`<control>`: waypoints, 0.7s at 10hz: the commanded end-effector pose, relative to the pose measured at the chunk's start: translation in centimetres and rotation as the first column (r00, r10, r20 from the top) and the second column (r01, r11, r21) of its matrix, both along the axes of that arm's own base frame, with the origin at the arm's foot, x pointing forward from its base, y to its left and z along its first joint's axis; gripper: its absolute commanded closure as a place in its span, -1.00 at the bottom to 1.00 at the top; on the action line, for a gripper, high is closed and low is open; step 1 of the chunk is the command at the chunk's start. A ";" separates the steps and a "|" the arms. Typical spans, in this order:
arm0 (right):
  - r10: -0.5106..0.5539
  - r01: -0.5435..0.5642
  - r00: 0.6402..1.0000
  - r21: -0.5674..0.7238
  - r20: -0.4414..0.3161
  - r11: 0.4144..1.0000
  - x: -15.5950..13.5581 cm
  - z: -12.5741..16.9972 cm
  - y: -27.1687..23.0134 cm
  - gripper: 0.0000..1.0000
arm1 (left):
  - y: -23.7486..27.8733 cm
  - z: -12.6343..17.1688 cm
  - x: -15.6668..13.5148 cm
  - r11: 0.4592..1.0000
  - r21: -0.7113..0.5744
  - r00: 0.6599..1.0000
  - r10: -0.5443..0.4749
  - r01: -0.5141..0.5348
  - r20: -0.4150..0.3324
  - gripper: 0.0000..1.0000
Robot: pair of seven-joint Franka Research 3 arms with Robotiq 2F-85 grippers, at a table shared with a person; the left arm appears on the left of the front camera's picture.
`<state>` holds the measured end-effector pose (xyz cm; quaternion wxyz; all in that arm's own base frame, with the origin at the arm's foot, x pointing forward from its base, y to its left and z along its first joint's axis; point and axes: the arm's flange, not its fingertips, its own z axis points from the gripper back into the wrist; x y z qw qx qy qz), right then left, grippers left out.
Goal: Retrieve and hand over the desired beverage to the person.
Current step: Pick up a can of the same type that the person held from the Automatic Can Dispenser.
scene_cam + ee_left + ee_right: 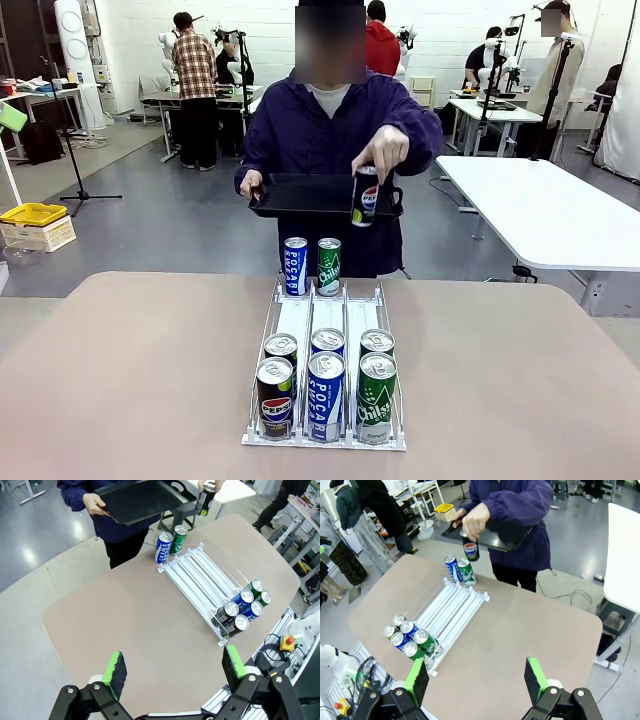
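Currently, we judge retrieval not begun: left gripper [174,664] and right gripper [477,674] hang empty, jaws wide. The person [330,130], top centre, holds a Pepsi can [366,196]; next move calls for choosing 1 of 6 racked cans [326,385] in the rack [296,318], lower centre.

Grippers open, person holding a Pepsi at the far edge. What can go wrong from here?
1. The hand holds the Pepsi can near the rack's far end; an arm reaching there could hit it.
2. The six front cans stand packed tight; a grab at one may knock a neighbour.
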<state>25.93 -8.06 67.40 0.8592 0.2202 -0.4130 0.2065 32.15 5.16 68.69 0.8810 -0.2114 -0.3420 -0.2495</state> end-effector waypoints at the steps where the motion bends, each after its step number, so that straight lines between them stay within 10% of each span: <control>1: 0.002 -0.002 1.000 0.002 0.003 1.000 0.1 0.0 0.1 -1.00 | 0.1 0.1 0.0 1.000 0.006 1.000 -0.014 0.014 0.005 -1.00; 7: 0.002 -0.002 1.000 0.002 0.003 1.000 0.1 0.0 0.1 -1.00 | 0.1 0.1 0.0 1.000 0.006 1.000 -0.014 0.014 0.005 -1.00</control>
